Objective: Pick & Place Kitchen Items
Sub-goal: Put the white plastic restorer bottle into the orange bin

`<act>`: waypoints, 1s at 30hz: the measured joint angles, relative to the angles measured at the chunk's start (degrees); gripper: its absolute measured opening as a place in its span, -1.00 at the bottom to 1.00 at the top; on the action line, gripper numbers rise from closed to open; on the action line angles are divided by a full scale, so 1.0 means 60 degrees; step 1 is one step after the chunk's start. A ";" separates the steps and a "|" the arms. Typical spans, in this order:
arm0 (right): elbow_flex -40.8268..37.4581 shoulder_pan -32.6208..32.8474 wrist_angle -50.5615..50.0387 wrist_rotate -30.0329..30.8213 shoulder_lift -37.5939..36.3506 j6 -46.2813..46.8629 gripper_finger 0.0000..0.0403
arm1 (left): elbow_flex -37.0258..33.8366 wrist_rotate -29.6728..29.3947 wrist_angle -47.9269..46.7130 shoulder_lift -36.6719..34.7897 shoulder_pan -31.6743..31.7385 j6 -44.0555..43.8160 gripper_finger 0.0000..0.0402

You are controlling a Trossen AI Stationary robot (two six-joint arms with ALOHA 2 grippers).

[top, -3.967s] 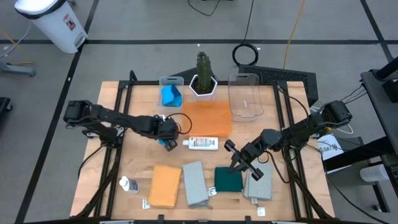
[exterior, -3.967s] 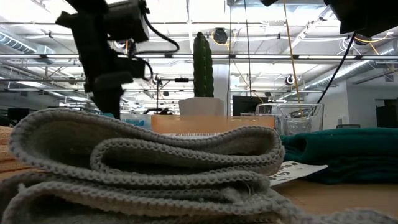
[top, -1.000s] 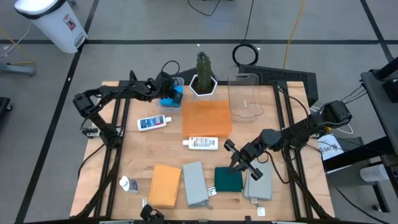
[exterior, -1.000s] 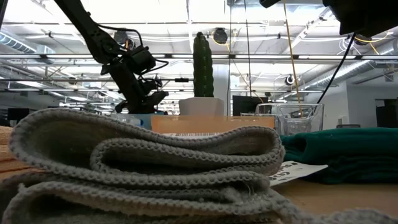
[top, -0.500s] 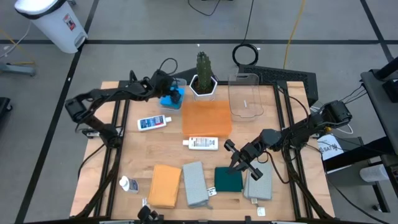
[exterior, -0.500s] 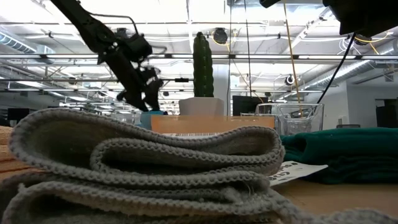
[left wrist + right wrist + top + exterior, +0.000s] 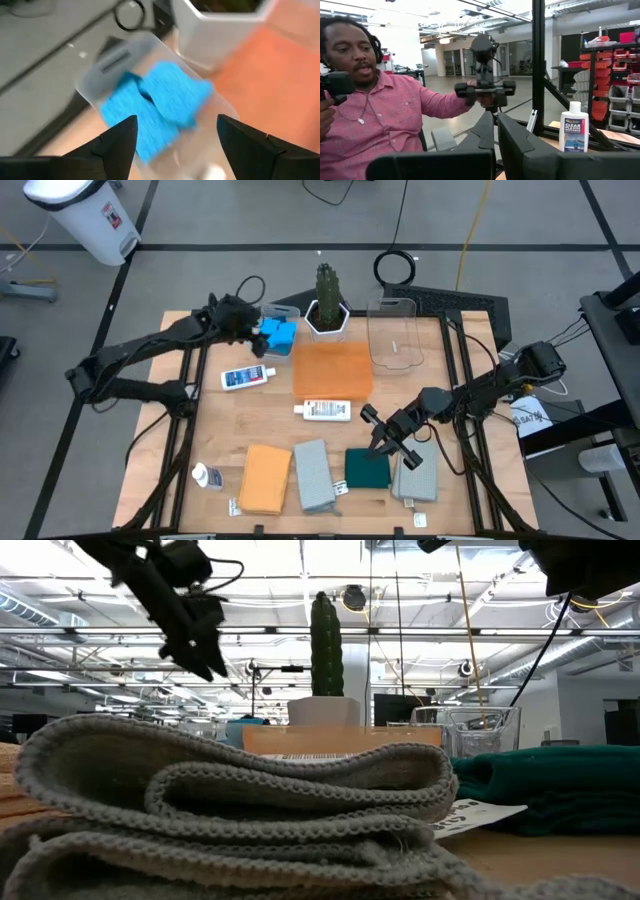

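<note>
Far left of the bench (image 7: pixel 270 405): left pincer (image 7: pixel 172 137) spread apart and empty above the clear bin (image 7: pixel 268 311), blue sponges (image 7: pixel 277 334) piled inside, apparently sorted. Yet to place, by the look of it: white bottles (image 7: pixel 248 377), orange cloth (image 7: pixel 265 477), grey cloth (image 7: pixel 313 474), green cloth (image 7: pixel 367 469). Right pincer (image 7: pixel 384 440) closed together, empty, over the green cloth.

Left arm: extended across the table's far left corner; left gripper (image 7: pixel 252 326) raised above the surface, fingers (image 7: pixel 117 142) spread apart, nothing between them. Right arm: reached in from the right edge; right gripper (image 7: pixel 378 440) raised, fingers pressed together.
</note>
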 joint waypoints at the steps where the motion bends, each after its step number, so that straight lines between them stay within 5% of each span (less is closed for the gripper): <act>1: 0.0000 0.0000 -0.0003 0.0107 0.0000 0.0000 -1.00 | 0.0000 0.0201 -0.0371 -0.0172 -0.0034 0.0035 0.37; 13: 0.0000 0.0000 -0.0006 0.0133 0.0000 0.0000 -1.00 | -0.0004 0.1280 -0.3930 0.0141 -0.0613 0.0502 0.37; 24: 0.0000 0.0000 -0.0142 0.0120 0.0000 0.0157 -1.00 | -0.0004 0.1591 -0.4114 0.1140 -0.0641 0.1030 0.37; 30: 0.0000 0.0000 -0.0142 0.0119 0.0000 0.0164 -1.00 | -0.0109 0.0786 -0.4139 0.1761 -0.0633 0.0985 0.37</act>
